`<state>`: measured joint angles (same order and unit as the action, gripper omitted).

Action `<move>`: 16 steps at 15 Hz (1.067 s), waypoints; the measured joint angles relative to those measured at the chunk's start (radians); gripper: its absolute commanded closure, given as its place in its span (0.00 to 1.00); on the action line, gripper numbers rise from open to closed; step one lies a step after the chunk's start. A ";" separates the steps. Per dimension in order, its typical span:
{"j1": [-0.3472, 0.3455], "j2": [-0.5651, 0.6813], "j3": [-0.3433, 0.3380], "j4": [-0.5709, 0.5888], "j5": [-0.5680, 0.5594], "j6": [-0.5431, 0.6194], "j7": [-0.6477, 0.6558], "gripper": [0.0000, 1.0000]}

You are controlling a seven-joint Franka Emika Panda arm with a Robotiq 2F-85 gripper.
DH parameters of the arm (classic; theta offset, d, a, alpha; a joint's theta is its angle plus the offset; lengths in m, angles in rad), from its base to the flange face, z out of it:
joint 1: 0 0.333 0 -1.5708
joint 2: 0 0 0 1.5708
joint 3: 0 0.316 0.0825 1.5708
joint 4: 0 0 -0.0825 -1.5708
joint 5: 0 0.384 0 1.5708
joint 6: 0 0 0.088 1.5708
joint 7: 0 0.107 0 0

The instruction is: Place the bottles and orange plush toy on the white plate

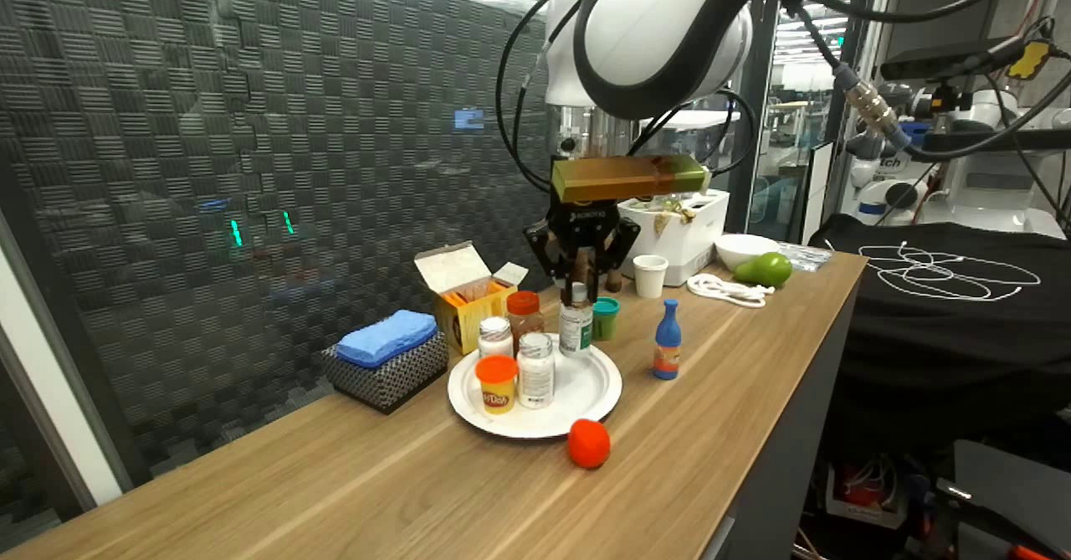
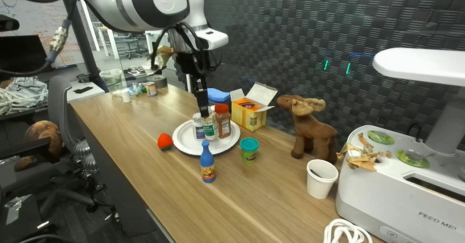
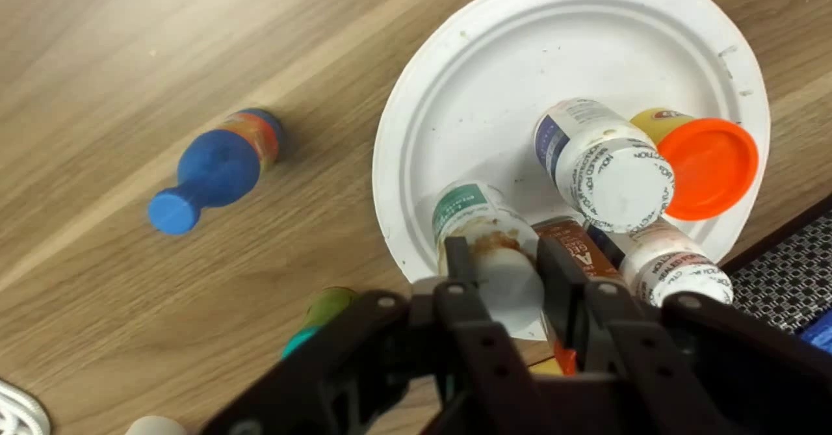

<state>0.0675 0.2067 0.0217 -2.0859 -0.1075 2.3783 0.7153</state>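
Observation:
My gripper [image 1: 579,292] is shut on the cap end of a white bottle with a green label [image 1: 576,334], also in the wrist view [image 3: 463,209]. This bottle is upright over the white plate [image 1: 596,388]; I cannot tell if its base touches. On the plate stand a white bottle [image 1: 535,373], another white bottle [image 1: 495,339], a red-capped brown bottle [image 2: 223,123] and an orange-lidded tub [image 1: 497,388]. The orange plush toy [image 1: 589,444] lies on the table just off the plate's rim. A blue bottle [image 2: 207,165] stands on the table beside the plate.
A teal-lidded tub [image 2: 249,150] stands close to the plate. The yellow carton [image 2: 249,114] and a black basket with a blue cloth [image 1: 389,367] are behind the plate. A moose toy [image 2: 312,126], a paper cup [image 2: 321,179] and a white planter [image 2: 392,199] stand farther along.

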 measured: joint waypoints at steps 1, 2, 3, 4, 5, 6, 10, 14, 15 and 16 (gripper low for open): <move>0.000 0.017 0.000 0.009 0.003 0.001 0.000 0.92; 0.000 0.032 0.000 0.017 0.009 0.001 -0.002 0.92; 0.000 0.047 0.000 0.027 0.019 0.002 -0.006 0.92; 0.000 0.060 0.000 0.036 0.030 0.002 -0.011 0.92; 0.000 0.072 0.000 0.045 0.044 0.002 -0.018 0.92; 0.001 0.084 0.000 0.054 0.056 0.002 -0.025 0.92; 0.010 0.120 0.000 0.094 0.065 0.002 -0.038 0.92; 0.022 0.152 0.001 0.133 0.079 0.004 -0.052 0.92; 0.025 0.160 0.001 0.142 0.084 0.004 -0.057 0.92; 0.028 0.168 0.002 0.150 0.091 0.004 -0.062 0.92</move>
<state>0.0955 0.3748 0.0236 -1.9355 -0.0166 2.3820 0.6533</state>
